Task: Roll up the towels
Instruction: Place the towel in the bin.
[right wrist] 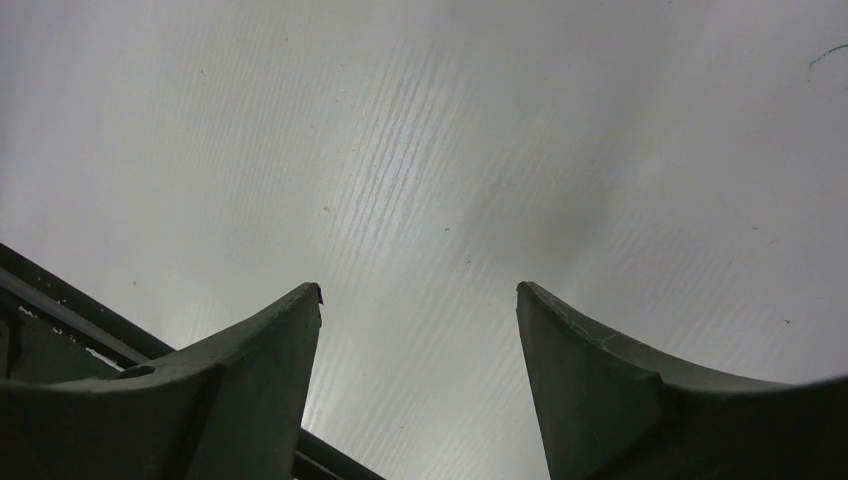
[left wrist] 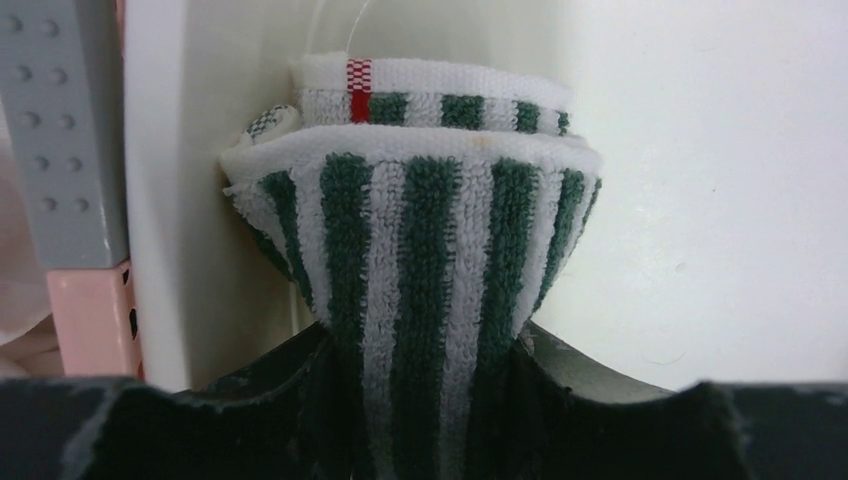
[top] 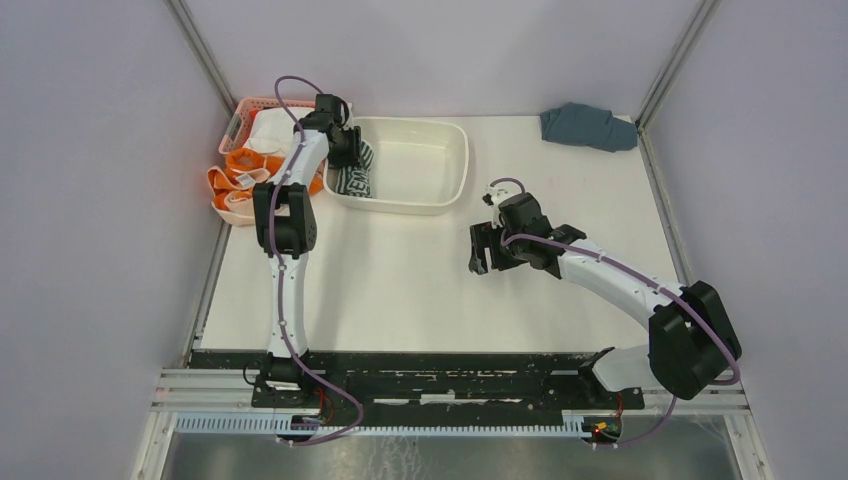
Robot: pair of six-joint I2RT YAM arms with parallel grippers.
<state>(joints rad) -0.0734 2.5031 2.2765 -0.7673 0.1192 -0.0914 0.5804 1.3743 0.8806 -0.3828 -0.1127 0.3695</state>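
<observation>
Left gripper [left wrist: 425, 338] grasps striped towel [left wrist: 430, 215] in white tub [top: 442, 165], upper left.
Right gripper [right wrist: 420, 288] released, empty, above counter [top: 400, 285], centre right.

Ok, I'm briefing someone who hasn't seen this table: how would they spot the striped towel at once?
Find the white tub at the table's far side. At its left end the left pincer grips the striped towel. It alone has green and white stripes; the pink basket alongside holds orange and white ones.
</observation>
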